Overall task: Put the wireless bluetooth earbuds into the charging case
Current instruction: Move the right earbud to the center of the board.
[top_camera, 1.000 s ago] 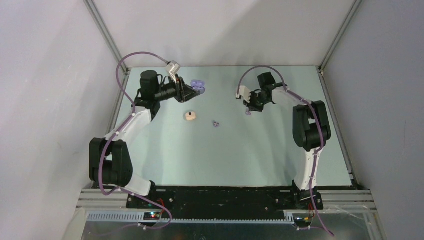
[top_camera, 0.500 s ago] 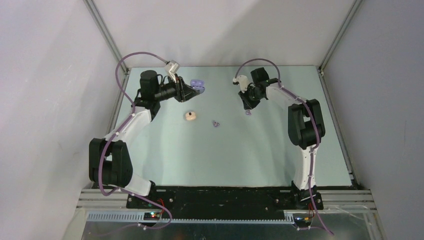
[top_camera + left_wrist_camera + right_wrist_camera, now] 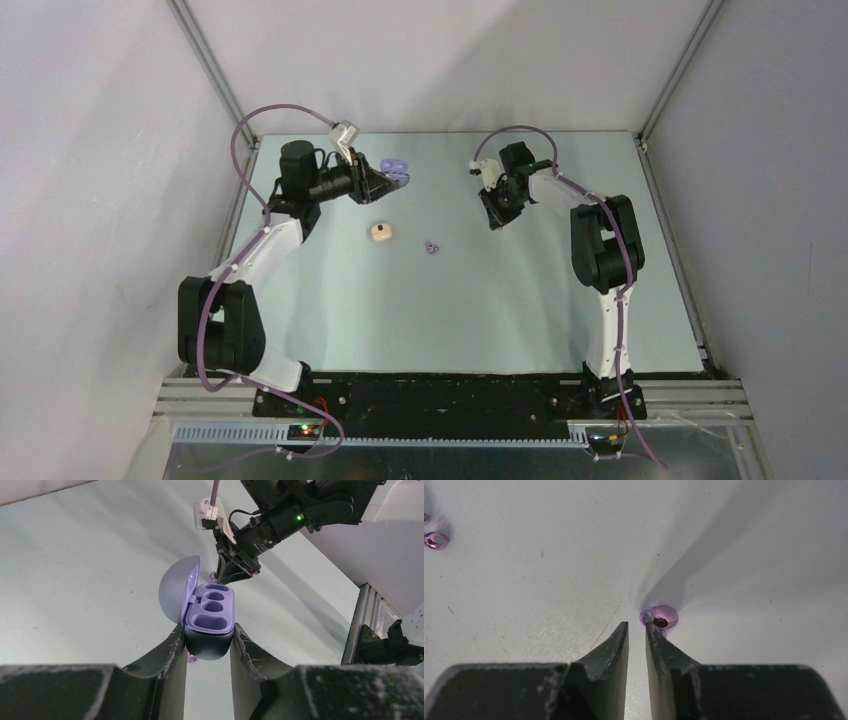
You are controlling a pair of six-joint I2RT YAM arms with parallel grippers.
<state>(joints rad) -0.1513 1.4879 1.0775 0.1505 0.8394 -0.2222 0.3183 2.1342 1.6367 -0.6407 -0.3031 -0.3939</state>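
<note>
My left gripper (image 3: pixel 208 630) is shut on the lower body of the purple charging case (image 3: pixel 212 614), held above the table at the back left (image 3: pixel 396 168). Its lid (image 3: pixel 176 591) is hinged open and the sockets are bare. A purple earbud (image 3: pixel 663 616) lies on the table just past the tip of my right gripper's right finger (image 3: pixel 655 640). That right gripper (image 3: pixel 636 625) points down at the table with a narrow gap and nothing between its fingers. In the top view it (image 3: pixel 495 220) covers this earbud. More purple earbuds (image 3: pixel 432 247) lie mid-table.
A cream case (image 3: pixel 380 232) sits on the table below the left gripper. The purple earbud (image 3: pixel 436 540) at mid-table shows at the upper left of the right wrist view. Grey walls and metal frame rails (image 3: pixel 210 70) border the table.
The right wrist has swung round and come down onto the table beside the purple earbud, and its jaws have parted slightly. The left arm with the open case has stayed still.
</note>
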